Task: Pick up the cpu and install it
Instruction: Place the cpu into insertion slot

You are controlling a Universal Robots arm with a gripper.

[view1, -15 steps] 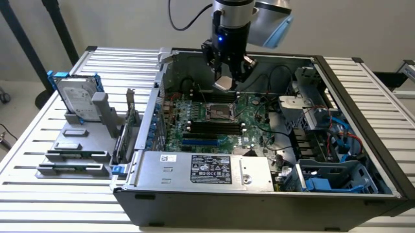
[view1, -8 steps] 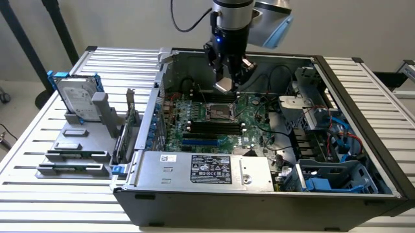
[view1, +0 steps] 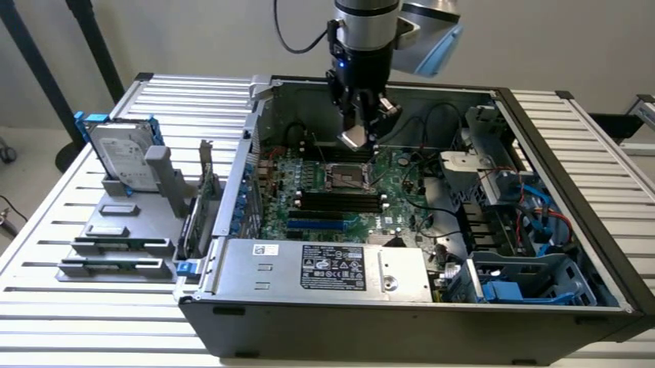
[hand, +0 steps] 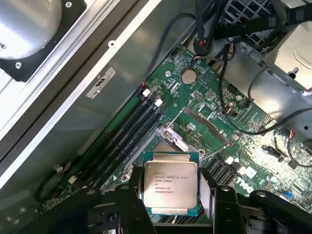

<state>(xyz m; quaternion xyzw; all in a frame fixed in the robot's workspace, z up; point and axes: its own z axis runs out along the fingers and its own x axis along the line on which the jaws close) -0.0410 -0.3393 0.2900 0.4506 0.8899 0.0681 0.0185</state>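
Gripper (view1: 354, 142) hung inside the open case (view1: 409, 320), above the motherboard (view1: 401, 192), on the arm (view1: 366, 31) coming down from overhead.

Tool state: pinching the cpu (view1: 351, 137). In the wrist view the two dark fingers (hand: 128, 204) sat against opposite edges of the cpu (hand: 170, 181), one on each side, with the gripper (hand: 171, 201) closed onto it.

Cpu position: held off the board, not seated. Its dull metal top, with lines of print, faced the wrist camera, and a thin green border showed around it. In the exterior view I read it as tilted rather than flat.

Socket (view1: 344, 178) lay near the middle of the motherboard, with the cpu above it and a little toward the case's far wall. In the wrist view the socket (hand: 197, 129) stood open, its metal frame raised, clear of the chip.

Memory slots (hand: 129, 136) ran alongside the socket. A coin cell (hand: 189, 75) sat near the board's edge.

Power supply (view1: 317, 266) lay along the case's near wall.

Outside the case, toward the exterior view's left edge of the table (view1: 72, 326), the grey fixture (view1: 113, 247) carried a hard drive (view1: 118, 157) standing upright in a blue frame, well apart from the gripper.
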